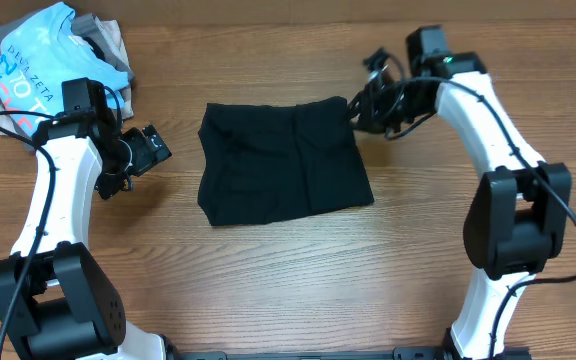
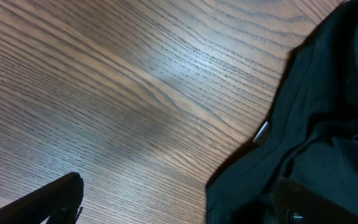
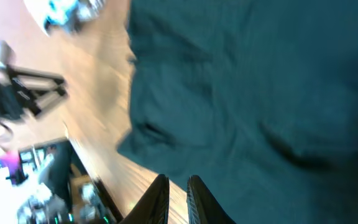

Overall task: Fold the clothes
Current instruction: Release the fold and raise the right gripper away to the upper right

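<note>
One black shirt (image 1: 283,165) is lying near the middle of the desk (image 1: 268,290), folded into a rough rectangle with some creases. A small white label (image 2: 261,132) is showing at its edge in the left wrist view. Two claws are hanging over the desk, one at each side of the shirt. The left claw (image 1: 158,148) is sitting just beside the shirt's left edge, spread wide and gripping nothing. The right claw (image 1: 356,108) is hovering at the shirt's far right corner. In the blurred right wrist view its fingers (image 3: 160,199) are standing close together with a thin gap, and I cannot tell whether it is clenched or released. One pile of other clothes is lying in the far left corner, well apart from the shirt: a light blue tee (image 1: 28,60) with lettering is resting on grey and beige pieces (image 1: 108,38).
</note>
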